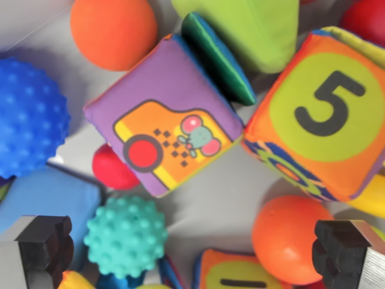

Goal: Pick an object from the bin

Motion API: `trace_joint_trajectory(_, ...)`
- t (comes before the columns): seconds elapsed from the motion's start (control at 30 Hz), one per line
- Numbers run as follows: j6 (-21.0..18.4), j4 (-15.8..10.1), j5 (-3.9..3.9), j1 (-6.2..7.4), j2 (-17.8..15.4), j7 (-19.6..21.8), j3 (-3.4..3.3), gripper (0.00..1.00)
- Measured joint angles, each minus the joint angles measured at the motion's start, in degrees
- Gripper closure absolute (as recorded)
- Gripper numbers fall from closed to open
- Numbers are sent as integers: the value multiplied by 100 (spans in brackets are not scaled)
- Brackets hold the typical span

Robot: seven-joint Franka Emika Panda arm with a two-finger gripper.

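I look straight down into the bin (240, 198), which is crowded with soft toys. A purple cloth cube (163, 114) with a mouse picture lies in the middle. To its right sits an orange cube with a "5" (319, 114). My gripper (192, 247) is open, its two black fingertips (42, 241) showing at the bottom corners. Between them lie a teal bumpy ball (126, 236) and an orange ball (289, 238). Nothing is held between the fingers.
A blue bumpy ball (27, 117) is at the left, an orange ball (114, 30) at the top, a green soft shape (252, 30) top right. A small red ball (111, 168) peeks from under the purple cube. A blue block (48, 201) lies lower left.
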Motion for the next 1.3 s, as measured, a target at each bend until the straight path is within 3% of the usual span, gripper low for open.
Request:
trace_joint_trajectory(0.63, 847, -183, 115, 355, 690, 1543, -2, 0)
trace_joint_trajectory(1.3, 1711, -114, 336, 763, 1604, 3100, -11, 0)
